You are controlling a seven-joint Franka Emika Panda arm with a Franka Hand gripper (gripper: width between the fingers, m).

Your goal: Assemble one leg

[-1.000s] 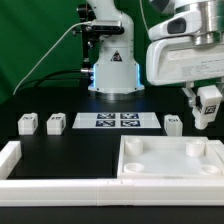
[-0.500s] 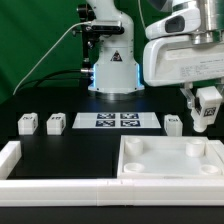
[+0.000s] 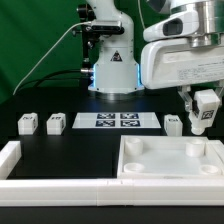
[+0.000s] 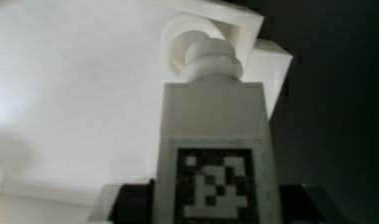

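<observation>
My gripper (image 3: 203, 117) is shut on a leg (image 3: 205, 103), a small white post with a black-and-white tag, and holds it above the far right corner of the large white tray-like piece (image 3: 170, 158). In the wrist view the held leg (image 4: 214, 130) fills the middle, its tag facing the camera, with a dark finger (image 4: 136, 200) on each side. Its tip points at a round corner socket (image 4: 200, 42) of the tray-like piece. Three more legs stand on the black table: two at the exterior view's left (image 3: 28, 123) (image 3: 55, 123) and one (image 3: 172, 124) just left of the gripper.
The marker board (image 3: 117, 121) lies flat in the middle of the table, in front of the arm's base (image 3: 112, 75). A white rail (image 3: 60, 186) runs along the near edge, with a side rail running back from it at the exterior view's left.
The gripper with the leg has shifted slightly toward the exterior view's left and a little lower. The other legs and the tray-like piece have not moved.
</observation>
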